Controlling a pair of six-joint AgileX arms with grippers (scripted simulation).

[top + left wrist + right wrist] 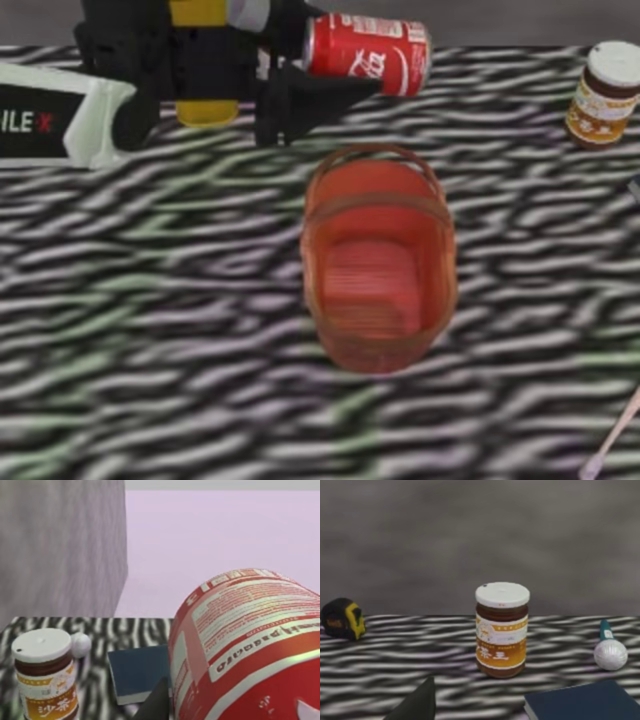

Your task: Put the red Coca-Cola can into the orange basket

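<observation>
My left end effector (318, 62) is pinching the can (367, 53) on its side, above the worktop (150, 320) just beyond the basket (378, 265); right arm out of sight.

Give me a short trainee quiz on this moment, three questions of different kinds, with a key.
1. True or false: the red Coca-Cola can already lies inside the orange basket.
2. Which gripper holds the can? A) left gripper B) right
3. Fill in: the jar with the white lid stands at the table's far ____ corner in the top view.

Key: 1 false, the basket is empty and the can is beyond its far rim; 2 A; 3 right.
</observation>
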